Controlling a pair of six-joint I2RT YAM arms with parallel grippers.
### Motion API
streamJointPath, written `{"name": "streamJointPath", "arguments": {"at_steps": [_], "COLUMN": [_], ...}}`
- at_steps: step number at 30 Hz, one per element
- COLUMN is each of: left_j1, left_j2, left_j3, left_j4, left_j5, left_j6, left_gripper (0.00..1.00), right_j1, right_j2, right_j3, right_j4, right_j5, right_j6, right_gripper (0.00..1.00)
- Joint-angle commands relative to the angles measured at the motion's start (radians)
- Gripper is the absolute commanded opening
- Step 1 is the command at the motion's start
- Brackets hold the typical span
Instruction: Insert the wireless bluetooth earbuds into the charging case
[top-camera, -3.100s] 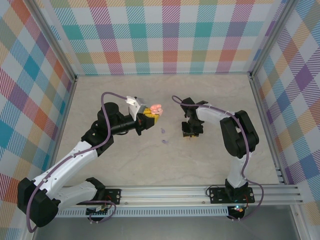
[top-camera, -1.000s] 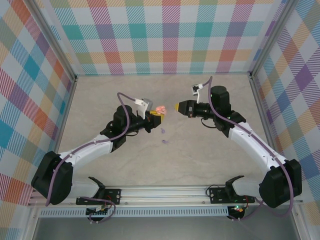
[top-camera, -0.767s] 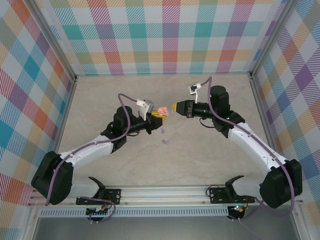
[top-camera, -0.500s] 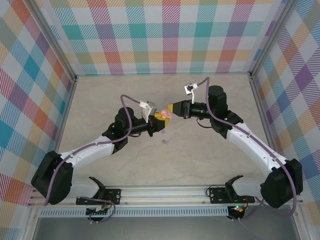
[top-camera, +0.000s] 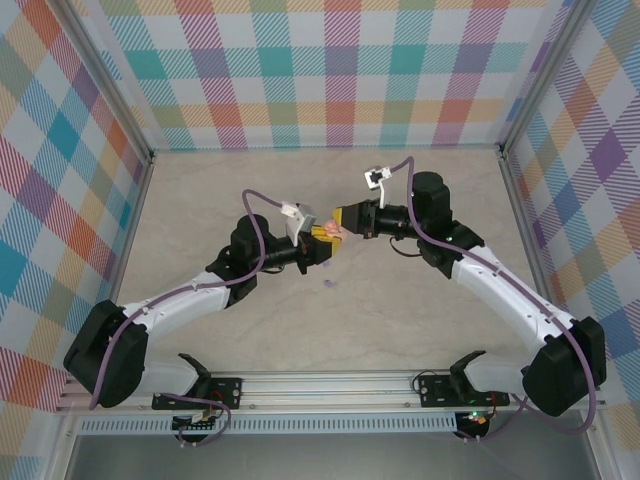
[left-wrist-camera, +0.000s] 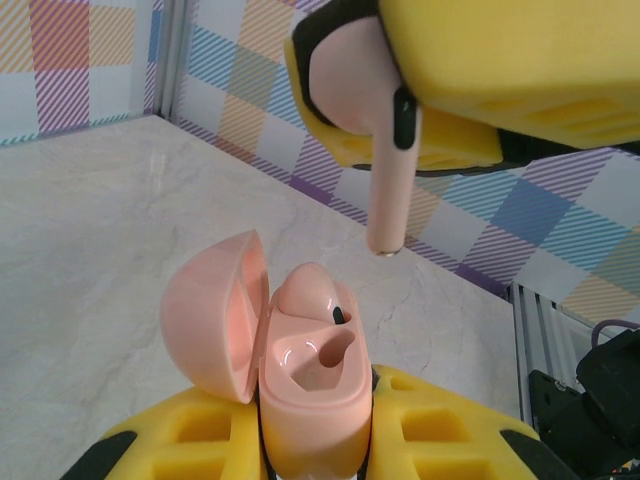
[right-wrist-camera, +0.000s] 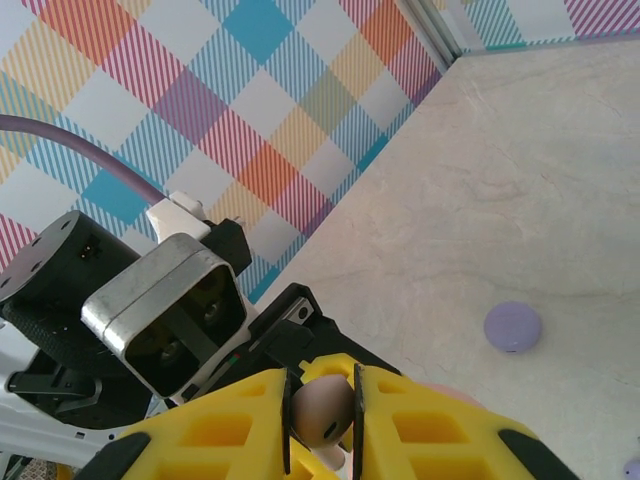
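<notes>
Lab enclosure: plaid walls (top-camera: 340, 70), aluminium frame (top-camera: 350, 384)

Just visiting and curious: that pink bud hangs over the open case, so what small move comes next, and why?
Probably lower the right gripper slightly so the earbud slides stem-first into the empty slot of the charging case, which the left gripper holds, lid open. The stem points down, just above it.

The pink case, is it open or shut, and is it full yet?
Open, half full. The pink case has its lid flipped back, one earbud seated, the second socket empty. Another earbud hangs above.
</notes>
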Motion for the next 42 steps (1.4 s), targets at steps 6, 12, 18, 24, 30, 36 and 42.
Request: {"name": "streamJointPath", "arguments": {"at_steps": [6, 12, 18, 24, 30, 36, 42], "left_j1": [-0.017, -0.017, -0.018, -0.018, -0.018, -0.017, -0.018], "left_j2": [-0.015, -0.019, -0.021, -0.027, -0.029, -0.033, -0.037], "left_j3": [0.016, 0.01, 0.01, 0.006, 0.005, 0.005, 0.003], "left_j4": [0.099, 0.121, 0.131, 0.129, 0.131, 0.13, 0.132], "left_j5": [0.028, 0.028, 0.031, 0.03, 0.025, 0.011, 0.009], "left_j6": [-0.018, -0.031, -0.042, -0.039, -0.041, -0.045, -0.045], "left_gripper": [0.16, 0.16, 0.16, 0.16, 0.16, 0.16, 0.16], "right_j1": [0.01, 0.012, 0.013, 0.013, 0.013, 0.013, 0.014], "right_j2": [-0.01, -0.012, -0.012, -0.016, -0.015, -0.009, -0.003], "right_j3": [0.03, 0.027, 0.025, 0.024, 0.024, 0.026, 0.026], "right_j4": [0.018, 0.01, 0.006, -0.001, -0.004, -0.014, -0.024], "right_j5": [0.018, 0.023, 0.027, 0.045, 0.044, 0.04, 0.034], "right_j6": [-0.034, -0.041, -0.047, -0.055, -0.057, -0.063, -0.068], "right_gripper": [0.23, 0.23, 0.23, 0.23, 0.23, 0.23, 0.23]}}
